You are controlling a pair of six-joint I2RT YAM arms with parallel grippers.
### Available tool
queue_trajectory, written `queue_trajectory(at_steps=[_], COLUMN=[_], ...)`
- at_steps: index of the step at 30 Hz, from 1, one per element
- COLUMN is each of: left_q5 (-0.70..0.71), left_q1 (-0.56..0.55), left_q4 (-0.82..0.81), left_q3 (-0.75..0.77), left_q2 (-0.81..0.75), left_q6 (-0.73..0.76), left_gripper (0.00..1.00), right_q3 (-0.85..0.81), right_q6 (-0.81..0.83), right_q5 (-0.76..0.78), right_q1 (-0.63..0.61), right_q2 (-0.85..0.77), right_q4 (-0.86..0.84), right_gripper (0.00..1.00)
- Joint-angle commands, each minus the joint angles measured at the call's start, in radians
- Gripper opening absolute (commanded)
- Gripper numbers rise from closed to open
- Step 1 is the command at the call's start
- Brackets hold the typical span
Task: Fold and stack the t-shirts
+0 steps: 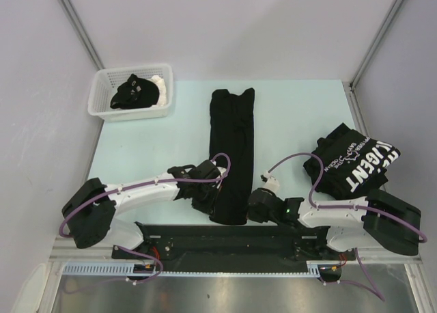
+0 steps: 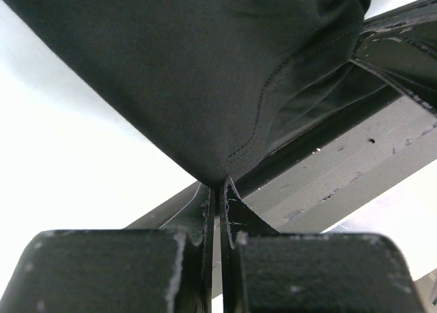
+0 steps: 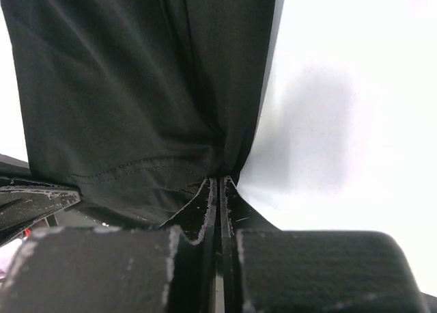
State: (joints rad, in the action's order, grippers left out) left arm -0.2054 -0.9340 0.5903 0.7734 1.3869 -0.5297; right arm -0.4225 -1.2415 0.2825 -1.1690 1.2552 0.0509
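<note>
Left gripper (image 2: 219,190) and right gripper (image 3: 219,186) each pinch the shirt (image 1: 231,142) at its near hem, so I should lift both level toward the far end.

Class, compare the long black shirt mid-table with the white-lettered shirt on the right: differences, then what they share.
The middle shirt is a long narrow strip; the lettered shirt is a compact bundle. The middle shirt shows plain black; the lettered shirt shows big white letters. The left gripper and right gripper pinch the middle shirt's near end; nothing holds the lettered shirt. Both are black and lie on the table.
</note>
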Motion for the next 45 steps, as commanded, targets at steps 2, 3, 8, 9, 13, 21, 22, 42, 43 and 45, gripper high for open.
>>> queue_trajectory(at_steps=[2,3,8,9,13,21,22,42,43,45], left_q5=[0.058,0.085,0.149,0.155,0.182,0.204,0.204,0.300,0.304,0.311], left_q1=[-0.005,-0.005,0.000,0.001,0.015,0.058,0.067,0.205,0.210,0.225], left_q4=[0.035,0.040,0.059,0.059,0.059,0.057,0.059,0.045,0.046,0.048], left_q3=[0.069,0.084,0.125,0.136,0.165,0.234,0.240,0.414,0.423,0.449], left_q2=[-0.048,-0.051,-0.066,-0.069,-0.060,-0.003,0.000,0.169,0.176,0.201], left_q6=[0.043,0.053,0.074,0.074,0.083,0.112,0.115,0.192,0.197,0.201], left_gripper=[0.00,0.00,0.00,0.00,0.00,0.00,0.00,0.00,0.00,0.00], right_q3=[0.001,-0.005,-0.032,-0.035,-0.058,-0.126,-0.133,-0.378,-0.384,-0.404], right_q6=[0.057,0.066,0.143,0.155,0.214,0.319,0.344,0.580,0.583,0.594], right_q5=[-0.011,-0.011,-0.008,-0.012,-0.043,-0.143,-0.154,-0.428,-0.436,-0.453], right_q1=[0.046,0.064,0.130,0.143,0.207,0.338,0.351,0.644,0.652,0.672], right_q2=[-0.072,-0.089,-0.181,-0.201,-0.229,-0.171,-0.160,0.124,0.139,0.153], right_q4=[0.020,0.026,0.099,0.107,0.129,0.099,0.086,-0.022,-0.023,-0.026], right_gripper=[0.00,0.00,0.00,0.00,0.00,0.00,0.00,0.00,0.00,0.00])
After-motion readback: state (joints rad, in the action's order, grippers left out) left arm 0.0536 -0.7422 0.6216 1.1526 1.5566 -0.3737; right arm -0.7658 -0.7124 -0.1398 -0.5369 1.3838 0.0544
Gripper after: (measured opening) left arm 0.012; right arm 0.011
